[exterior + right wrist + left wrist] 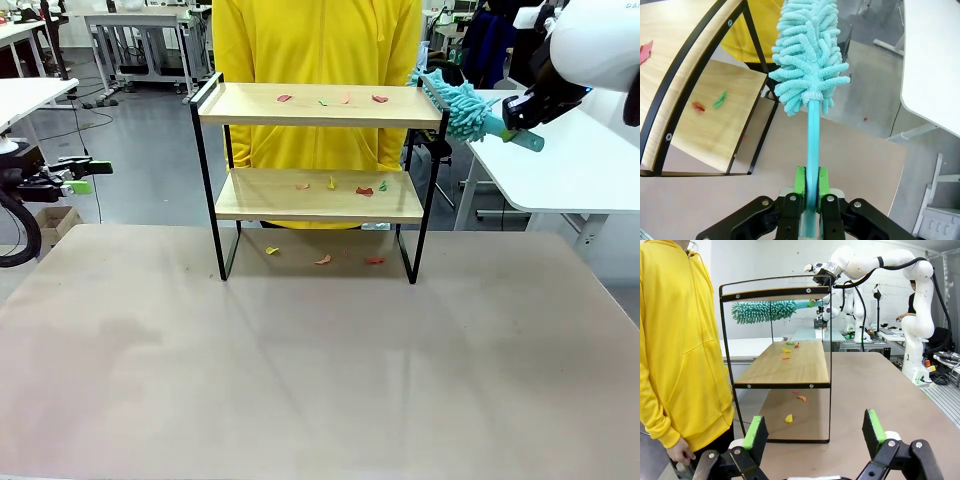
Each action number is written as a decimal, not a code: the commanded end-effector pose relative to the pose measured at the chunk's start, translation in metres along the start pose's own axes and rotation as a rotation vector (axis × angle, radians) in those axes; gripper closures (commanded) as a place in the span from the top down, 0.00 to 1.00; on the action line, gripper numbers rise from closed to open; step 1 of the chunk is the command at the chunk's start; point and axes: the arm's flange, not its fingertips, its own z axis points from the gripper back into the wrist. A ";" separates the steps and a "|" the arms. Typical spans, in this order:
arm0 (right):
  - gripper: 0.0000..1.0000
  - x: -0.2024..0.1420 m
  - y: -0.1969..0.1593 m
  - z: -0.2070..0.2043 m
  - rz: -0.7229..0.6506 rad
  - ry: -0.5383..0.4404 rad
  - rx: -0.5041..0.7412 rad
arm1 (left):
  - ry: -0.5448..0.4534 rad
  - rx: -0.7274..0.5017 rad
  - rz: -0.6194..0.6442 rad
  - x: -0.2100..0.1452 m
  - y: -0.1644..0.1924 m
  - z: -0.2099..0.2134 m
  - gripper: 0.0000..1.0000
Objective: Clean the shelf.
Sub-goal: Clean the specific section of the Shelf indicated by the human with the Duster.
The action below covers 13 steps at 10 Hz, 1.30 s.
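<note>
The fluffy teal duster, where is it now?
In the front view the duster hangs by the upper right end of the shelf, gripped by the right end effector.

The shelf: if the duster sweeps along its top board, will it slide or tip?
The shelf looks light: thin black frame, two slim boards, so a firm push could probably slide it on the smooth table. It is tall on narrow feet, so a high push might rock it. The duster head looks soft and fluffy, likely passing on little force.
</note>
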 end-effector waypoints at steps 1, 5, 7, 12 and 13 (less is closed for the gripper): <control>0.00 0.002 -0.001 0.003 0.005 -0.007 -0.005 | -0.001 0.001 -0.010 0.003 -0.001 0.000 1.00; 0.13 -0.028 -0.042 0.047 0.083 0.130 -0.094 | -0.001 0.001 -0.010 0.003 -0.001 0.000 1.00; 0.13 -0.044 -0.062 0.066 0.166 0.330 -0.114 | -0.001 0.001 -0.010 0.003 -0.001 0.000 1.00; 0.13 -0.105 -0.044 0.106 0.516 0.737 0.111 | -0.001 0.001 -0.010 0.003 -0.001 0.000 1.00; 0.13 -0.118 -0.030 0.106 0.599 0.788 0.187 | -0.001 0.001 -0.010 0.003 -0.001 0.000 1.00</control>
